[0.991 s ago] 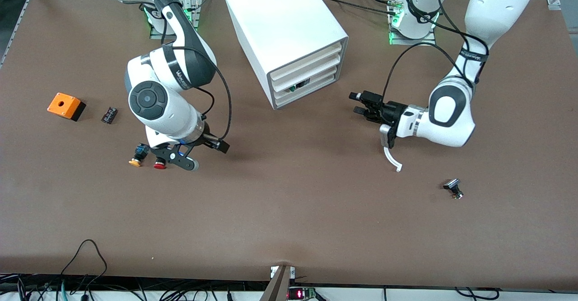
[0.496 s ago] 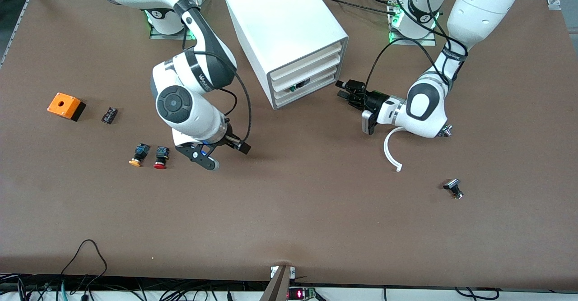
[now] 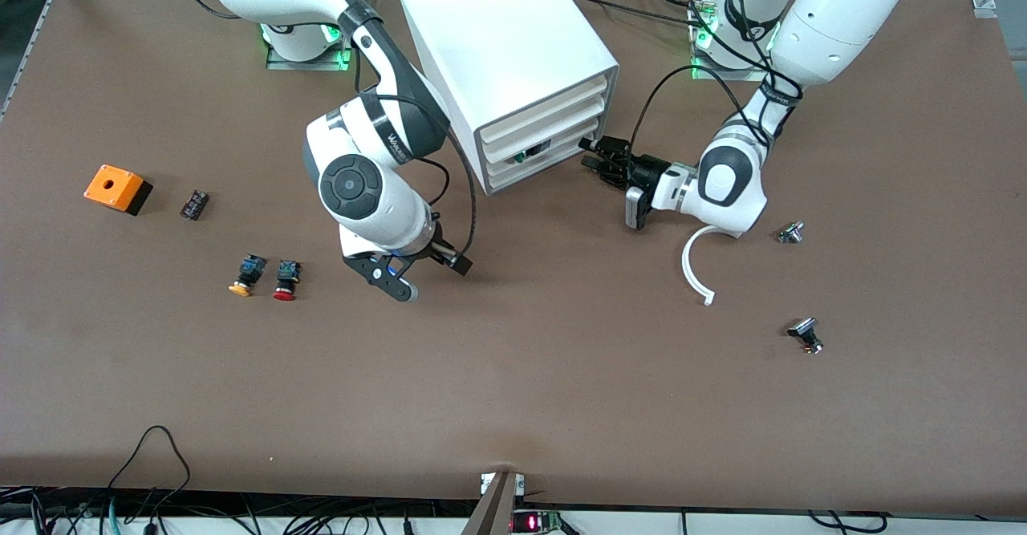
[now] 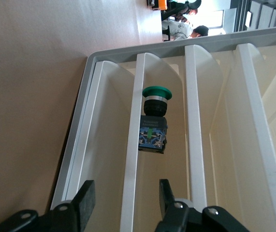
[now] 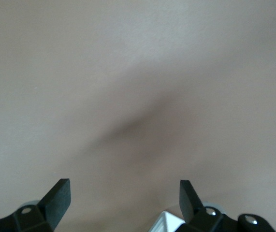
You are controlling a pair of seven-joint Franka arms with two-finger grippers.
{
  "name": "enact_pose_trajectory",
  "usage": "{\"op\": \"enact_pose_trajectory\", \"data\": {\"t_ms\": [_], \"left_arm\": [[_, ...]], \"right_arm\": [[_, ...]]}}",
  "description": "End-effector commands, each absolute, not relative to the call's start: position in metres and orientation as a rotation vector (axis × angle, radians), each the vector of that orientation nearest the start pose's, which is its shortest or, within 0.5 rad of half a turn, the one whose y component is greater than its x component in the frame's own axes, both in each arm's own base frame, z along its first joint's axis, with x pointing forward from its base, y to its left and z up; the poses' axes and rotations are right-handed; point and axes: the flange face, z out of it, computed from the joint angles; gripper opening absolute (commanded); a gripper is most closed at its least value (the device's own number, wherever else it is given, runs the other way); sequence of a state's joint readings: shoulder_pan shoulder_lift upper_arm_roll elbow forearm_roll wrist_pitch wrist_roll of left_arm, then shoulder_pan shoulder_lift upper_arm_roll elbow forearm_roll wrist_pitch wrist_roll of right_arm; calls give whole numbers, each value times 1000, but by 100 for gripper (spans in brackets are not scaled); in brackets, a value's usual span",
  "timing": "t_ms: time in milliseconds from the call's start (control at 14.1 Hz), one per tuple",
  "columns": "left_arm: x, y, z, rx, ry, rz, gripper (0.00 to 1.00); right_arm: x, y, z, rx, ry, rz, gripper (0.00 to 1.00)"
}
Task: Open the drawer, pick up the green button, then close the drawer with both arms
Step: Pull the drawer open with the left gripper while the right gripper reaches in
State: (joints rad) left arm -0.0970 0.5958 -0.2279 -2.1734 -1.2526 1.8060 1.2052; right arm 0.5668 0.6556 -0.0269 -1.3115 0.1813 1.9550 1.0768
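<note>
The cabinet (image 3: 505, 54) stands with all four fronts pushed in, so no step of the task appears complete: opening, retrieval and closing all remain. The drawer (image 4: 176, 96) lies directly ahead of the left gripper (image 4: 123, 195), whose jaws stand about half open on either side of a white front lip; contact cannot be confirmed, and nothing is held. The right gripper (image 3: 429, 278) moves over bare table, jaws wide, empty. The button (image 4: 153, 118) lies inside that drawer, ahead of the left fingertips.
</note>
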Motion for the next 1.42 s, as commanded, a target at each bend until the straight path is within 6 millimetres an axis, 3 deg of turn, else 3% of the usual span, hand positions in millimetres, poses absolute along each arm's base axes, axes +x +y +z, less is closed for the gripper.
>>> {"op": "enact_pose_trajectory", "data": {"t_ms": [0,283,496,779,1062,1345], "left_arm": [[416,-245,114,1698,-473,-275,60],[402,-256,111,1673,-427,-288,46],[400,-258,110,1669,-422,-292,21],[397,-258,105,1664,-409,-304,5],[404,-256,107,1666,-396,-300,0],[443,-247,121,1704,-364,-292,2]], "right_arm": [[625,407,360,-2859,935,172,100],[629,417,370,-2823,982,151,100],[630,431,376,-2793,1004,124,100],[637,438,393,-2732,1064,90,100],[635,450,404,-2680,1088,81,100],[623,473,414,-2636,1095,66,100]]}}
